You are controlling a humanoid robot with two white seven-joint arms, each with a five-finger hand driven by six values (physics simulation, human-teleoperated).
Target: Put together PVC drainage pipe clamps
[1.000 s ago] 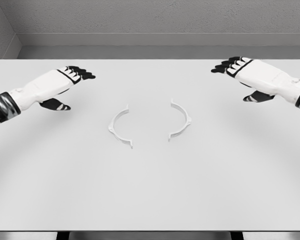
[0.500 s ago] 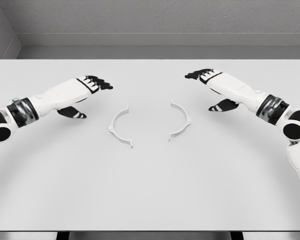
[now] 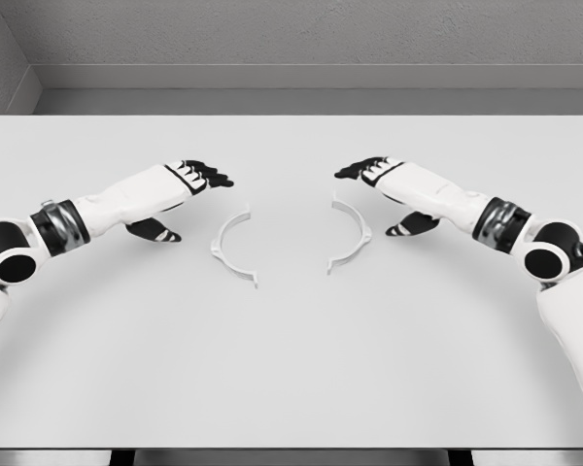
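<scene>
- Two white half-ring clamp pieces are seen lying flat near the middle of a pale grey table (image 3: 291,388), apart from each other, with a gap between them.
- The left clamp half (image 3: 233,247) is curved so that its open side faces right; the right clamp half (image 3: 353,232) is curved so that its open side faces left, so the two arcs face one another like brackets.
- A small outward tab can be made out at the outer middle of each half, and short lugs at the ends.
- The left hand (image 3: 180,184) is held above the table just left of and behind the left clamp half; its dark-tipped fingers are stretched forward and loosely spread, the thumb hanging below, and nothing is grasped.
- The right hand (image 3: 384,178) is held above and just behind the upper end of the right clamp half; its fingers are likewise extended and relaxed, with nothing held. Whether it touches the piece cannot be told.
- No brand, label or writing can be read on the clamp pieces, the hands or the table.
- A grey wall (image 3: 291,34) is seen behind the table.
</scene>
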